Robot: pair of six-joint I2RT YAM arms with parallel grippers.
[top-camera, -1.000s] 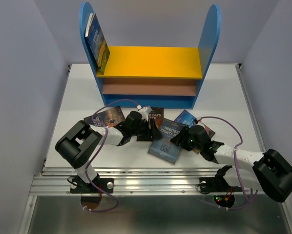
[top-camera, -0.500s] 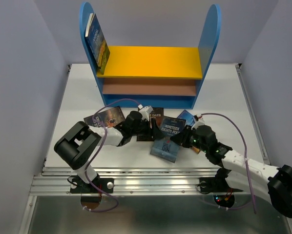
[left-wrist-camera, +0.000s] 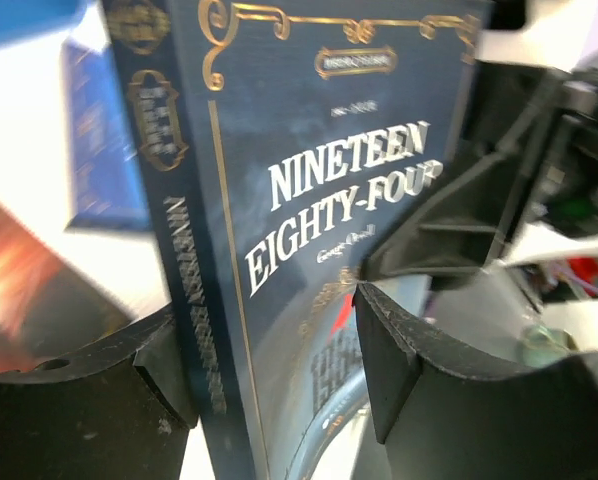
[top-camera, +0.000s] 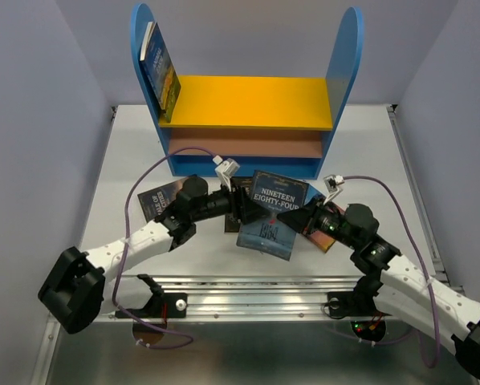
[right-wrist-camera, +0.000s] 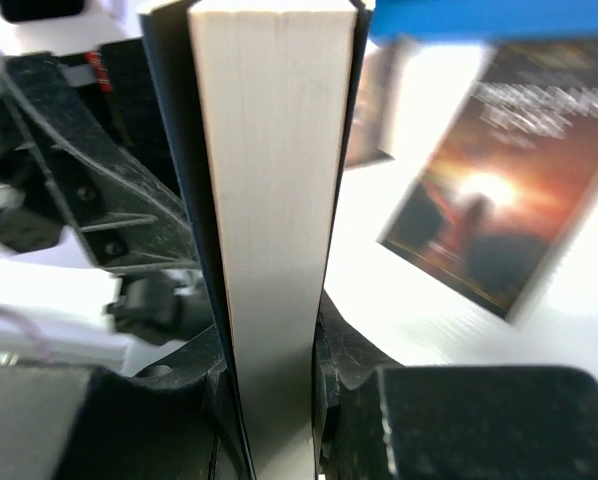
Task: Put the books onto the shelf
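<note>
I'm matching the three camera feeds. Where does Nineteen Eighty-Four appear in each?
Top external: Nineteen Eighty-Four centre, before the shelf, between left hand and right hand.
Left wrist: fills the middle, spine and front cover, between the fingers.
Right wrist: page edge upright at centre, clamped by the fingers.
Shared landmark: the shelf's blue base, at each wrist view's top edge.

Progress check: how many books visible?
5. Leaning book on shelf's upper board; Nineteen Eighty-Four in right gripper; three on table: left book, centre book, right book, partly hidden by arms.
</note>
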